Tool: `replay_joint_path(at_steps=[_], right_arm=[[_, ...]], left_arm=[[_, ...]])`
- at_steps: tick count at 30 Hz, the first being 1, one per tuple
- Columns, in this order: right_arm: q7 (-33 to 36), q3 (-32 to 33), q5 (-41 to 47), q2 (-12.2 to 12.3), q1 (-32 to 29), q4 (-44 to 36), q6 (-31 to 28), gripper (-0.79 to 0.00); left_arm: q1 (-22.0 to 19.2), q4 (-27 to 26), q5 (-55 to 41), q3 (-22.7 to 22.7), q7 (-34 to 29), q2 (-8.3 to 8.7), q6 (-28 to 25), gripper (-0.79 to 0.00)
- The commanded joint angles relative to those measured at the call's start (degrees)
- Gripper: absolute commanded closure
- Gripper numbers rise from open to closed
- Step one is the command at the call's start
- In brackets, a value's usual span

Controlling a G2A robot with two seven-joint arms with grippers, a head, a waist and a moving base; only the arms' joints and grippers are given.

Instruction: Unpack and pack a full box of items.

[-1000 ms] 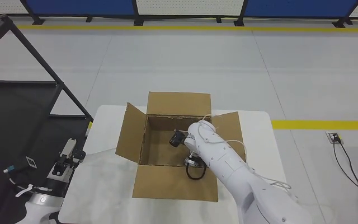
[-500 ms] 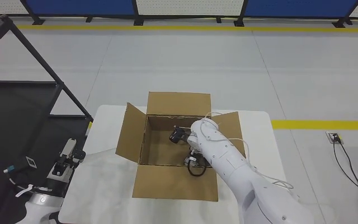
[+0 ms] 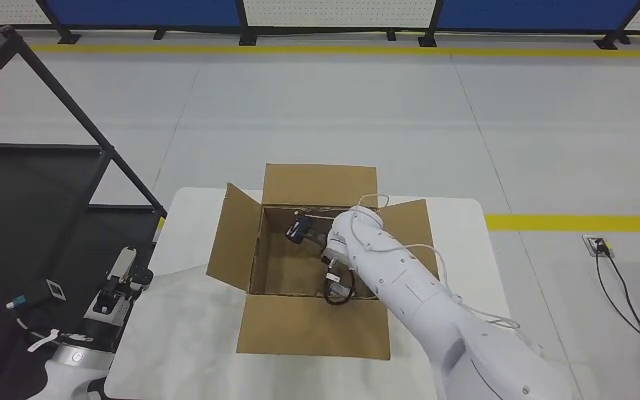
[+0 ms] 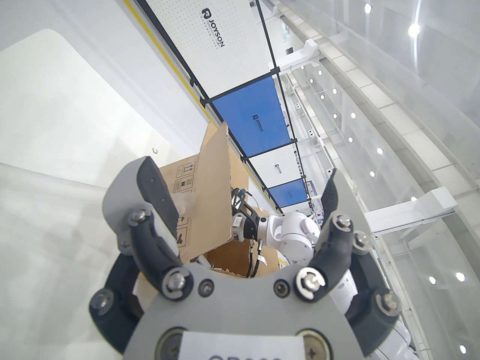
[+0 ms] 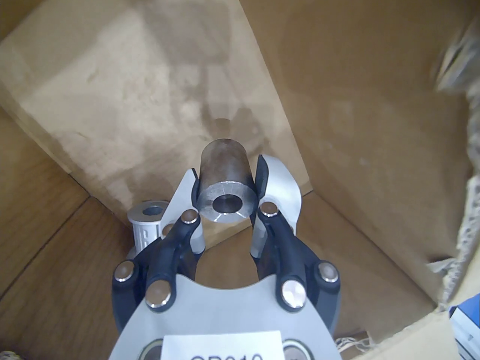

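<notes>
An open cardboard box (image 3: pixel 314 325) sits on the white table (image 3: pixel 190 330). My right gripper (image 5: pixel 227 183) is inside the box, shut on a grey metal cylinder (image 5: pixel 225 185) with a bore through its end. A silver toothed pulley (image 5: pixel 146 222) stands on the box floor just beside the fingers. From above, the right arm (image 3: pixel 385 275) reaches into the box from the near right. My left gripper (image 4: pixel 240 196) is held off the table's left side, open and empty, and faces the box (image 4: pixel 210 196) from a distance.
The box's flaps (image 3: pixel 228 235) are folded outward on all sides. Blue and white panels stand in the background beyond the box. Black frame bars (image 3: pixel 80 120) stand left of the table. Bare table lies left of the box.
The right gripper has shifted leftward and toward the far side inside the box over the last second. The left arm has stayed still.
</notes>
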Motion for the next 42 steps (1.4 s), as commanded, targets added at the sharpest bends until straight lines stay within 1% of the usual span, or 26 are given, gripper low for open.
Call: replay_joint_path(at_steps=[1, 4, 6, 10, 13, 16, 19, 21, 24, 26, 29, 31, 35, 37, 42], right_arm=[[0.32, 0.54, -0.91, 1.23, -0.92, -4.01, 1.3, 0.0], [2.68, 1.77, -3.25, 3.84, -3.17, -12.63, 4.15, 0.0], [5.26, 3.36, -5.27, 6.13, -5.22, -20.55, 6.91, 0.0], [10.63, 9.67, -12.03, 12.28, -12.03, -40.04, 12.01, 0.0], [14.23, 17.45, -19.2, 17.35, -20.18, -55.97, 12.75, 0.0], [16.18, 27.56, -24.74, 21.61, -29.54, -69.09, 10.36, 0.0], [16.75, 38.28, -27.29, 24.52, -38.3, -78.51, 8.1, 0.0], [15.21, 45.42, -26.77, 25.91, -43.84, -82.61, 6.57, 0.0], [13.13, 55.72, -24.63, 27.42, -50.65, -85.61, 4.94, 0.0], [11.66, 61.69, -22.35, 28.1, -54.12, -85.86, 4.13, 0.0], [10.2, 68.36, -18.9, 28.86, -57.45, -84.17, 2.27, 0.0], [9.49, 71.17, -16.91, 29.2, -58.41, -82.07, 1.21, 0.0], [7.64, 74.37, -14.0, 29.79, -58.43, -76.81, -1.36, 0.0], [7.74, 74.45, -13.19, 29.98, -57.68, -74.31, -2.3, 0.0], [12.45, 71.99, -14.91, 30.25, -52.92, -67.6, -0.61, 0.0]], left_arm=[[0.0, 0.0, 0.0, 0.0, 0.0, 0.0, 0.0, -0.785], [0.0, 0.0, 0.0, 0.0, 0.0, 0.0, 0.0, -0.785], [0.0, 0.0, 0.0, 0.0, 0.0, 0.0, 0.0, -0.785], [0.0, 0.0, 0.0, 0.0, 0.0, 0.0, 0.0, -0.785], [0.0, 0.0, 0.0, 0.0, 0.0, 0.0, 0.0, -0.785], [0.0, 0.0, 0.0, 0.0, 0.0, 0.0, 0.0, -0.785], [0.0, 0.0, 0.0, 0.0, 0.0, 0.0, 0.0, -0.785], [0.0, 0.0, 0.0, 0.0, 0.0, 0.0, 0.0, -0.785], [0.0, 0.0, 0.0, 0.0, 0.0, 0.0, 0.0, -0.785], [0.0, 0.0, 0.0, 0.0, 0.0, 0.0, 0.0, -0.785], [0.0, 0.0, 0.0, 0.0, 0.0, 0.0, 0.0, -0.785], [0.0, 0.0, 0.0, 0.0, 0.0, 0.0, 0.0, -0.785], [0.0, 0.0, 0.0, 0.0, 0.0, 0.0, 0.0, -0.785], [0.0, 0.0, 0.0, 0.0, 0.0, 0.0, 0.0, -0.785], [0.0, 0.0, 0.0, 0.0, 0.0, 0.0, 0.0, -0.785]])
